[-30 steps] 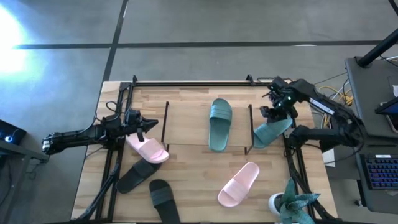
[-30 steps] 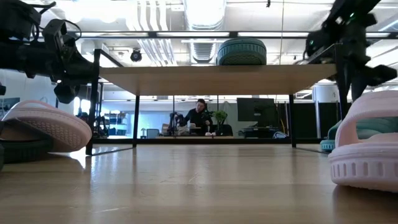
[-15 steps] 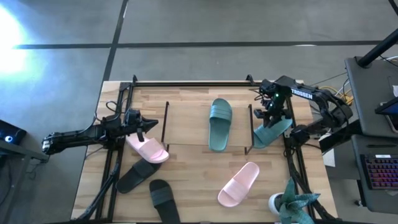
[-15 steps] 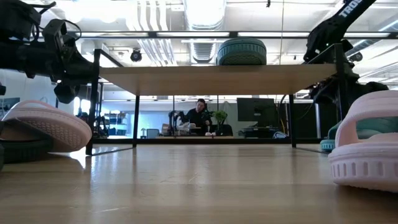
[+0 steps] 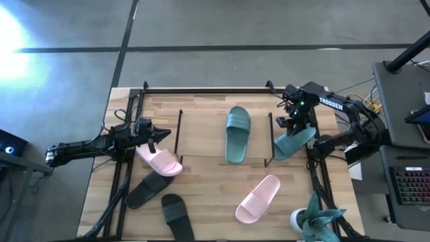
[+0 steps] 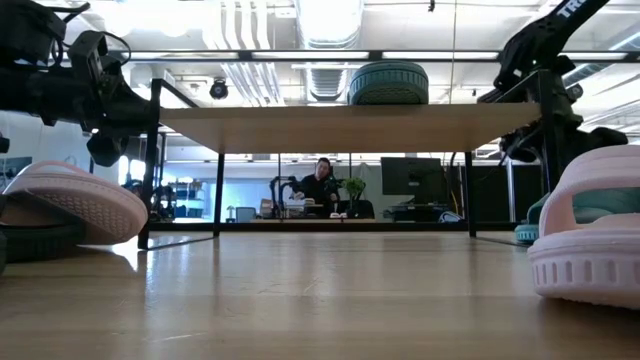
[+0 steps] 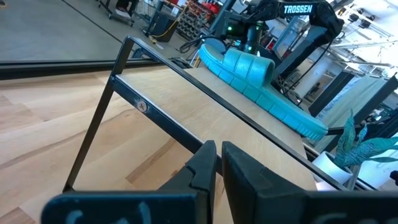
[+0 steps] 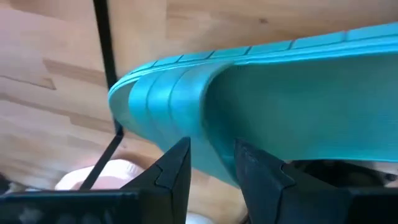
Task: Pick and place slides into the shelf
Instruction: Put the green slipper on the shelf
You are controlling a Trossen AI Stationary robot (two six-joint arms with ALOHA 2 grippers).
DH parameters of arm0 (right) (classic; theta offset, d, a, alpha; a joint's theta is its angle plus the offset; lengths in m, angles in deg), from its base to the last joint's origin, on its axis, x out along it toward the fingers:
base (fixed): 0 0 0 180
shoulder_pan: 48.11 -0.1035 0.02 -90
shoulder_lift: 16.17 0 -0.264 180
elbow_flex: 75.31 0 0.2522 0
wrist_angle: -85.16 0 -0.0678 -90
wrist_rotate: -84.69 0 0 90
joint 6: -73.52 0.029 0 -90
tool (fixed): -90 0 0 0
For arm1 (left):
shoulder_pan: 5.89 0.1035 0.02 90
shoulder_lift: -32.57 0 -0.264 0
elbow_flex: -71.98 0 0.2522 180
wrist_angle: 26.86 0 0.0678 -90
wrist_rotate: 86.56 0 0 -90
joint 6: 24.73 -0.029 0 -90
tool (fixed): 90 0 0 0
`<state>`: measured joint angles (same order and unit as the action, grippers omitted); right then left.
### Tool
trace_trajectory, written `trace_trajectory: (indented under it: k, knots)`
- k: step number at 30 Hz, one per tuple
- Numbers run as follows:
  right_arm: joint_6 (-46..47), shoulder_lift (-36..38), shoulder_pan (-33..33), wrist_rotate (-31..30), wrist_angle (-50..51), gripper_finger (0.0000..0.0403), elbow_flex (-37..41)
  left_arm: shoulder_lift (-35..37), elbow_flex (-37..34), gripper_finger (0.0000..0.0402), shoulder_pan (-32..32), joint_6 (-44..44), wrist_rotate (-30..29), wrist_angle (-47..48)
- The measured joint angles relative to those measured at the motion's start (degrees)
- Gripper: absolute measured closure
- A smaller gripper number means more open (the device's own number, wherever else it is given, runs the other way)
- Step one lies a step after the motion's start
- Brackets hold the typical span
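Observation:
One teal slide point(image 5: 237, 133) lies flat on the shelf's wood board point(image 5: 201, 134), its sole down. The second teal slide point(image 5: 290, 144) lies just off the shelf's right rods point(image 5: 270, 138), tilted. My right gripper point(image 5: 293, 126) is right above it, open by a narrow gap, fingertips point(image 8: 180, 158) at the ribbed strap point(image 8: 168, 93). My left gripper point(image 5: 165, 133) is shut and waits at the shelf's left rods, over a pale pink slide point(image 5: 160, 160). The other pink slide point(image 5: 259, 198) and two black slides point(image 5: 146, 190) point(image 5: 176, 214) lie on the table near the front. My right gripper comes at the teal slide's strap end point(image 8: 205, 124) from above, one finger on either side of the strap's edge. Whether the fingers touch it I cannot tell. The slide rests on the table beside the shelf.
A large black tube frame point(image 5: 201, 89) rims the table. A teal plant in a white pot point(image 5: 312, 218) stands at the near right corner. Bare wood lies between the shelf and the front pink slide. A person sits in the room far behind point(image 6: 322, 185).
My right gripper has moved a little down over the teal slide, and it has turned slightly. The slide has stayed where it was.

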<state>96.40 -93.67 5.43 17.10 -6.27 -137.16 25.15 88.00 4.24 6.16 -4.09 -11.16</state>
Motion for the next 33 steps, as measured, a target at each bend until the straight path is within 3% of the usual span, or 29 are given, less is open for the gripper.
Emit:
trace_trajectory:
  k: [9,16,28,33]
  knots:
    - [0.15,-2.12,-0.02,0.88,-0.81,0.0289,2.70,0.00,0.00,0.0389,-0.01,-0.01,0.01,0.00]
    - [1.12,-2.15,-0.05,7.00,-3.99,0.0289,2.81,-0.01,0.00,0.0389,-0.02,-0.01,0.02,0.00]
    - [3.26,-2.36,-0.85,8.06,-5.93,0.0289,2.90,0.04,0.00,0.0389,-0.02,0.00,0.02,0.00]
    - [6.40,-2.36,-3.62,8.19,-11.25,0.0289,3.43,-0.04,0.00,0.0389,-0.01,-0.02,0.02,0.00]
